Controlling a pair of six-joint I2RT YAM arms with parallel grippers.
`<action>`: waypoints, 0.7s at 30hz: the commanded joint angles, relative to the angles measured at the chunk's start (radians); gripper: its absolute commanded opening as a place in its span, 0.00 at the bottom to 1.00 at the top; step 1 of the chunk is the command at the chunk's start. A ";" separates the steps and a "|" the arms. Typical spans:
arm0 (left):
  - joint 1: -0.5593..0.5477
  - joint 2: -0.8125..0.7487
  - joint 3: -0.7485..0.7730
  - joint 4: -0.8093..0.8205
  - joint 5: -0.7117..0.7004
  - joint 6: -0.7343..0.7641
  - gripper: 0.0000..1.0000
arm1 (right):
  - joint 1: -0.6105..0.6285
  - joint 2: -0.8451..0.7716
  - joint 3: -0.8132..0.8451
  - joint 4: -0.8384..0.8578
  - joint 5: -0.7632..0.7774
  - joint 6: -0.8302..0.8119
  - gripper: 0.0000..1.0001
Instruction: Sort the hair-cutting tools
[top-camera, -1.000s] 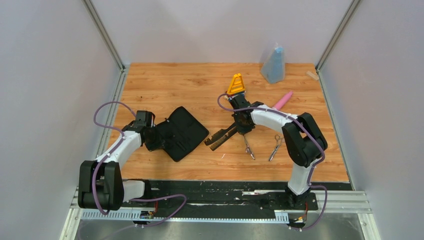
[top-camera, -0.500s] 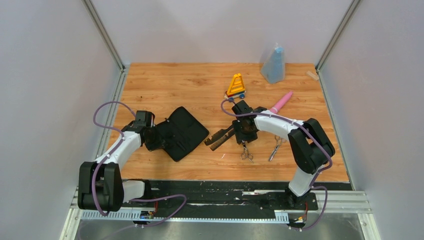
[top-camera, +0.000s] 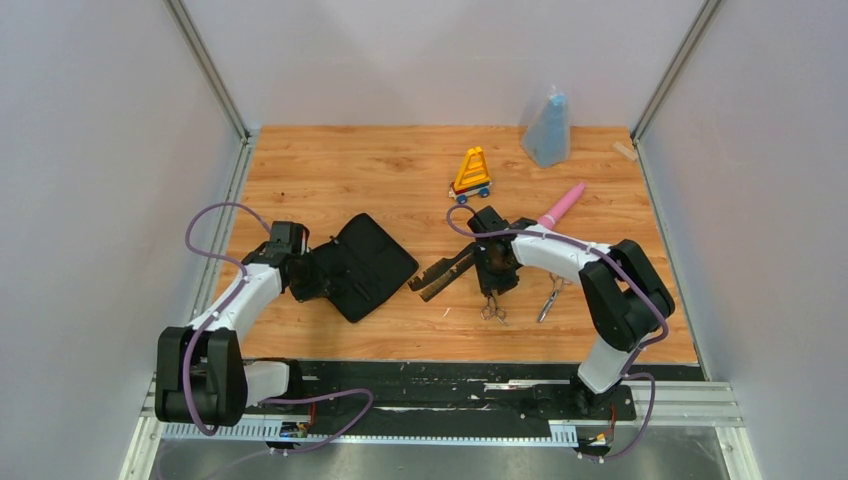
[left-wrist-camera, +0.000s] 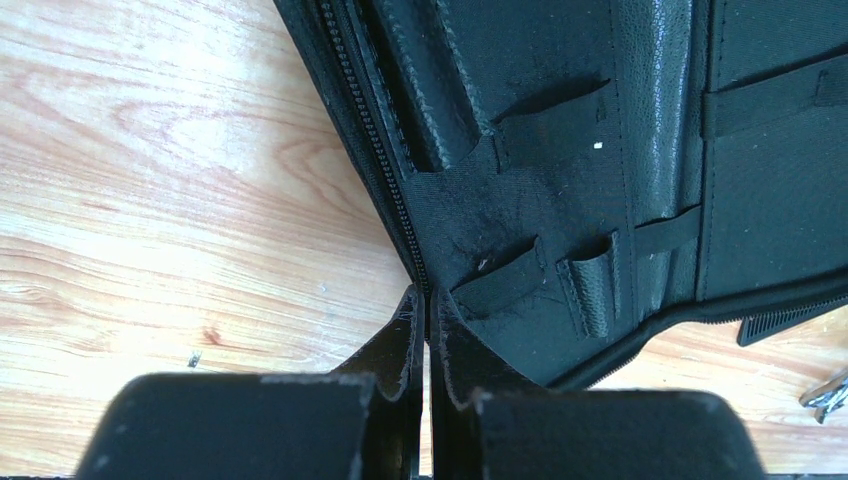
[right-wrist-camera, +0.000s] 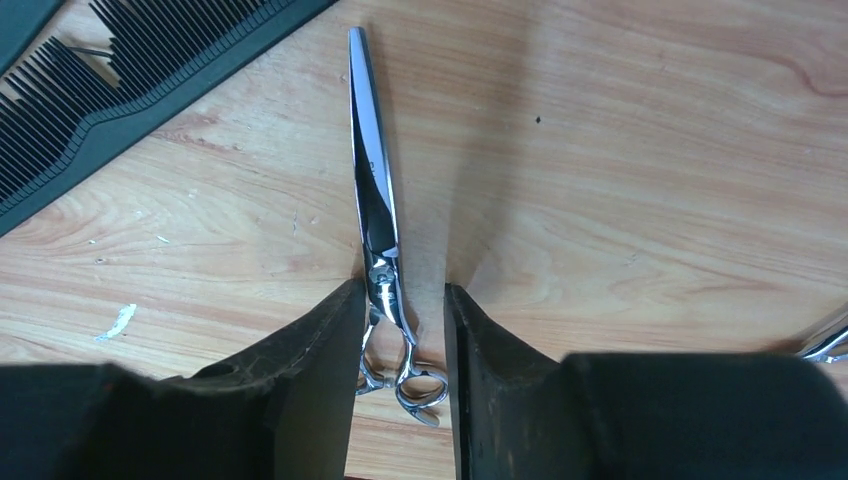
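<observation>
Presently the right gripper (right-wrist-camera: 400, 288) straddles one pair of scissors (right-wrist-camera: 372, 190) lying flat on the tabletop (top-camera: 330, 160) toward its near edge, jaws narrowly apart. The left gripper (left-wrist-camera: 428, 300) has its jaws closed, seemingly pinching the zip edge of the black case (left-wrist-camera: 560, 150).

Two slim robot arms. The left arm (top-camera: 245, 290) and the right arm (top-camera: 545, 250) each had smooth white shells on the long links and chunky black housings at the joints and the shoulder. A thin purple cable (top-camera: 188, 240) looped loosely along each arm. The left gripper (left-wrist-camera: 427, 300) and the right gripper (right-wrist-camera: 403, 292) had matte black, wedge-shaped fingers, scuffed pale along their edges.
</observation>
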 joint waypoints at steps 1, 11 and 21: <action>0.005 -0.037 -0.006 -0.003 0.020 -0.004 0.03 | 0.019 0.062 -0.006 0.039 0.001 0.010 0.32; 0.003 -0.029 -0.064 0.034 0.080 -0.041 0.03 | 0.077 -0.004 0.013 0.019 0.021 -0.031 0.00; 0.003 -0.070 -0.117 0.056 0.104 -0.061 0.10 | 0.162 -0.130 0.088 -0.050 0.034 -0.078 0.00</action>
